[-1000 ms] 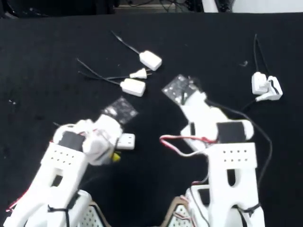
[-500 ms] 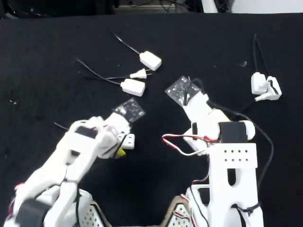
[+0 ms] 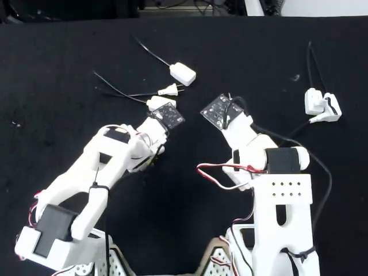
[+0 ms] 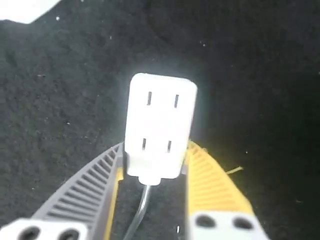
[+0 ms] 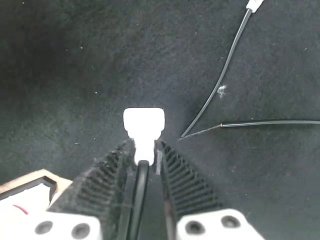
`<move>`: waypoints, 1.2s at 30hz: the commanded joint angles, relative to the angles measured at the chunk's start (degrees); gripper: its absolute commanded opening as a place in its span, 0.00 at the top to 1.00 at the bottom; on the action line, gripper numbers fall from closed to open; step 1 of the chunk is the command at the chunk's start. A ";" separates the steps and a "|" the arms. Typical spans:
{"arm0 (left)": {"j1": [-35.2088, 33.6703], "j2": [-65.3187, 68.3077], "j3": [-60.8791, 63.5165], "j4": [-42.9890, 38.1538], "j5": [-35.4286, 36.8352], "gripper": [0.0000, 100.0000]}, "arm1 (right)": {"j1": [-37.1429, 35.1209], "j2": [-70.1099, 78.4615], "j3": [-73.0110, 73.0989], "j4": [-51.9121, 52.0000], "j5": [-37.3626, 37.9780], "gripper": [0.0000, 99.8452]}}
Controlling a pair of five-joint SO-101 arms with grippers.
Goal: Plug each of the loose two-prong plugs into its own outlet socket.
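My left gripper is shut on a white outlet socket whose slotted face points at the camera, just above the black cloth. My right gripper is shut on a white plug with a black cord running back between the fingers. In the high view the left arm stretches toward a second white socket, partly covered by its wrist. A loose two-prong plug lies just beyond, and a third socket farther back. The right arm stands in the middle.
At the far right a plug sits joined to a socket with a black cord. Thin black wires trail left from the loose pieces, and two wires cross the cloth ahead of the right gripper. The black table has free room at left.
The left arm has swung forward and to the right with its socket, from the near left up to the loose socket and plug. The right arm has barely moved.
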 commanded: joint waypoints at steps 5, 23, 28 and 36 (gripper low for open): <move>-0.92 0.09 -3.74 -3.69 -0.53 0.88 | 0.88 -2.07 -0.40 -0.18 0.18 0.99; -8.22 -1.23 -5.23 12.92 -0.97 0.74 | 0.79 -2.07 -0.31 0.00 0.26 0.99; -14.90 -2.20 2.77 -0.62 -3.34 0.74 | -0.18 -2.07 -0.84 -0.18 0.44 0.99; -19.56 -2.46 7.87 -11.25 -3.16 0.74 | -8.26 -2.07 -0.40 -1.41 -1.67 0.99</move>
